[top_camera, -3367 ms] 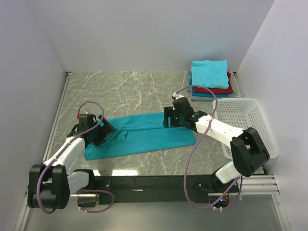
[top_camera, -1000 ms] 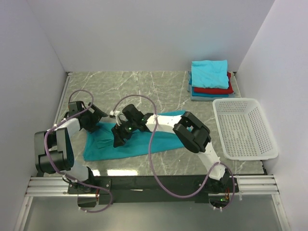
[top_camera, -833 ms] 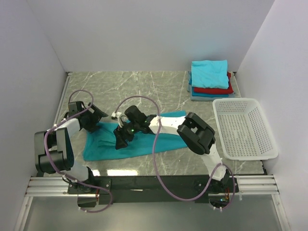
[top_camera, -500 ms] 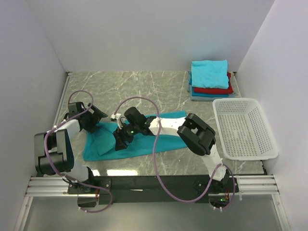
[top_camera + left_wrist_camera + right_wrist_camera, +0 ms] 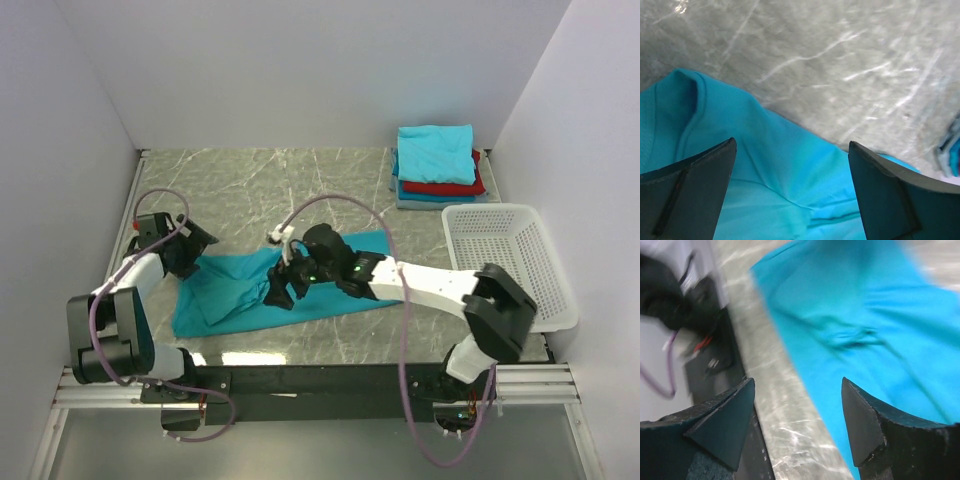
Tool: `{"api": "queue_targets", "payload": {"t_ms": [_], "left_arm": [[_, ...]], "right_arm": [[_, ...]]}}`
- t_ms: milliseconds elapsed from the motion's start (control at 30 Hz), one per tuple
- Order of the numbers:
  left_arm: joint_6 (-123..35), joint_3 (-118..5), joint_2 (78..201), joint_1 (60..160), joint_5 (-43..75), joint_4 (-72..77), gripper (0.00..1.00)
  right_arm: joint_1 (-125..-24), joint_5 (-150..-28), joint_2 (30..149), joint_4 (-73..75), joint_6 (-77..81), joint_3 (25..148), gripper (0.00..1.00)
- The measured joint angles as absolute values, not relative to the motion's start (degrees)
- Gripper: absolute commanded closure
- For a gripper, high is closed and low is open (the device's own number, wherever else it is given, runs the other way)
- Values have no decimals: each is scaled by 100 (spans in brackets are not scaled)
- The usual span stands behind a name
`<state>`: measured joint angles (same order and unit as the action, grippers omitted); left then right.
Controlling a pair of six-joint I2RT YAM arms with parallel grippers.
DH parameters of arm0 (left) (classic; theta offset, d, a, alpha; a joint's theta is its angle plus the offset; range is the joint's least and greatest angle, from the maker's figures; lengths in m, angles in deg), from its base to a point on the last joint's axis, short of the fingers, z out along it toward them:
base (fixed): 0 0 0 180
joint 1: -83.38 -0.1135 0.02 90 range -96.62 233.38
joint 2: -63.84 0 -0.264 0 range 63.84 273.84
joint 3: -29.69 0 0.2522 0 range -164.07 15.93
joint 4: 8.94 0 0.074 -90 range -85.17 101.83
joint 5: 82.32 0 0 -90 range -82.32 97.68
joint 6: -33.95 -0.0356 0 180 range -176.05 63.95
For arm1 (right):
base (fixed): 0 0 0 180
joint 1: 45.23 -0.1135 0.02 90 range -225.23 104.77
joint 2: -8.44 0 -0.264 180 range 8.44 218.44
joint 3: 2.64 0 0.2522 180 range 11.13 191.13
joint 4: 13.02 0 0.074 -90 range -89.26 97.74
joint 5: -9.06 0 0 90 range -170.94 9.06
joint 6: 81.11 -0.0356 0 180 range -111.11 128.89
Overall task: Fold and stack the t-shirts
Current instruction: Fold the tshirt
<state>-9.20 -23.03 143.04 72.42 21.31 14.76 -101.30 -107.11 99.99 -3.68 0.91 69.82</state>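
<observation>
The teal t-shirt (image 5: 330, 285) lies nearest the arm bases. It is a long strip running from the near left toward the middle of the table (image 5: 300, 180), smooth along most of its length and rumpled at its left end.

The right gripper (image 5: 279, 292) reaches in from the right and hangs over the strip's left half. Its wrist view shows the jaws parted, with only cloth and bare stone beneath and nothing pinched. A little farther back and to the left, the left gripper (image 5: 193, 250) sits at the strip's far left corner. Its jaws are spread wide above the cloth edge and hold nothing. Whether either gripper's fingertips touch the fabric cannot be told.

To the right, well apart from the shirt, stands the white basket (image 5: 510, 265). In the far right corner is the stack of folded shirts (image 5: 437, 160), with teal on top, red under it and blue below.

The shirt looks already folded lengthwise, so the crosswise fold seems to be the step in hand. The next move calls for the right gripper to move to the strip's right end while the left one stays at the left end. One end would then be carried over so the edges meet. The rumpled left end may need flattening first.
</observation>
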Motion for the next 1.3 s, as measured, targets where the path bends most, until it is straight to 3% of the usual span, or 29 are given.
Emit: {"api": "queue_targets", "payload": {"t_ms": [133,300,433,633,933,1167,1300], "left_arm": [[-782,-2286,13746,7244,2131,1607,1],[-428,-1864,12704,7500,2144,1585,1],[-225,-1282,12092,8125,2089,1655,1],[-52,-845,12020,8595,1858,1668,1],[-65,-1232,13364,8588,1504,1292,1],[-80,-2283,14957,8588,1394,501,0],[-150,-3656,16369,8610,1646,132,1]], "right_arm": [[-9844,-9695,9300,-307,-366,6674,21],[-8491,-9046,8961,-215,-1026,6080,18],[-7645,-8399,9075,200,-1354,5841,13],[-7383,-8196,9918,504,-1490,6180,11],[-7304,-8294,10773,668,-1562,6617,8],[-7363,-8591,10146,196,-1881,5771,7],[-7890,-8480,9612,268,-2143,5260,6]]}}
